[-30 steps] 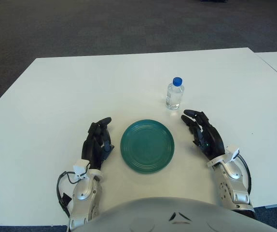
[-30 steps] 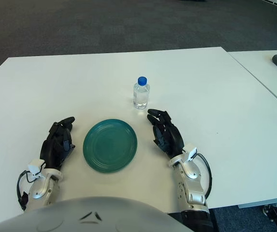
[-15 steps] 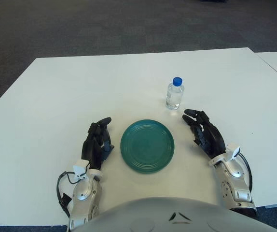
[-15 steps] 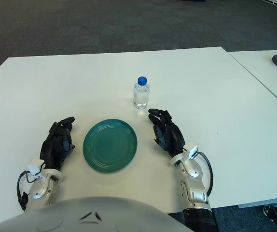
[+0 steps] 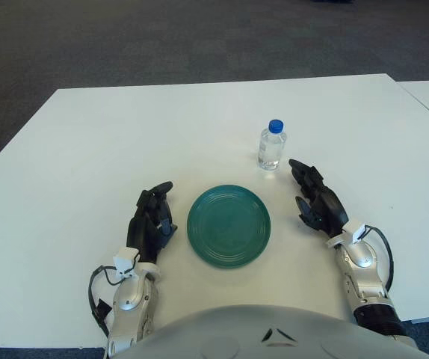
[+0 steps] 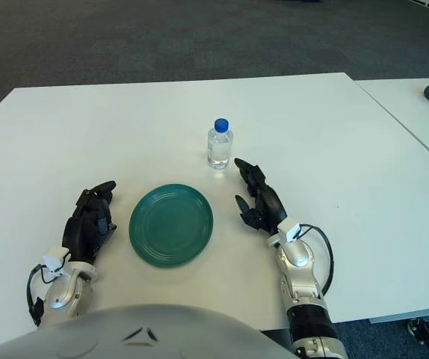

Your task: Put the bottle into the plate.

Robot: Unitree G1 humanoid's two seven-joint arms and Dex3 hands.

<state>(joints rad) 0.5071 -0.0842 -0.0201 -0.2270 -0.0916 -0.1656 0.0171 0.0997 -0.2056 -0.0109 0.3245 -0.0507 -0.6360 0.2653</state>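
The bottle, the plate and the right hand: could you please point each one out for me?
bottle (image 5: 271, 150): left eye view, on its clear body below the blue cap.
plate (image 5: 229, 226): left eye view, on its green centre.
right hand (image 5: 321, 207): left eye view, on the black palm.

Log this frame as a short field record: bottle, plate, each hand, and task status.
bottle: clear, blue cap, upright on the white table, beyond the plate's far right edge
plate: green, empty, front centre
right hand: right of the plate, fingers open, tips near the bottle, not touching it
left hand: idle, left of the plate, holds nothing
task status: bottle not yet grasped
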